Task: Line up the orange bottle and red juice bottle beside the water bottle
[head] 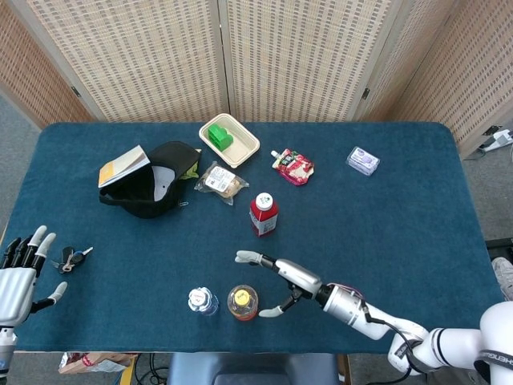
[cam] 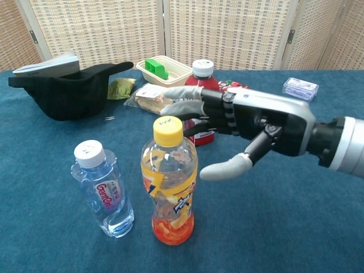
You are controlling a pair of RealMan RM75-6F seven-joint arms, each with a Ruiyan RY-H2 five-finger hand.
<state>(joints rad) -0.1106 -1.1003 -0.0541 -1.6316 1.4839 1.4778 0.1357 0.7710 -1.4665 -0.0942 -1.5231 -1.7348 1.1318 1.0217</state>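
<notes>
The orange bottle with a yellow cap stands upright near the table's front edge, just right of the clear water bottle. The red juice bottle stands further back, mid-table, partly hidden behind my right hand in the chest view. My right hand hovers open to the right of the orange bottle, fingers spread, touching nothing. My left hand is open at the far left edge, above the table.
A black cap with a book lies at back left, beside a snack packet and a tray holding a green block. A red pouch and a small packet lie at back right. Keys lie left.
</notes>
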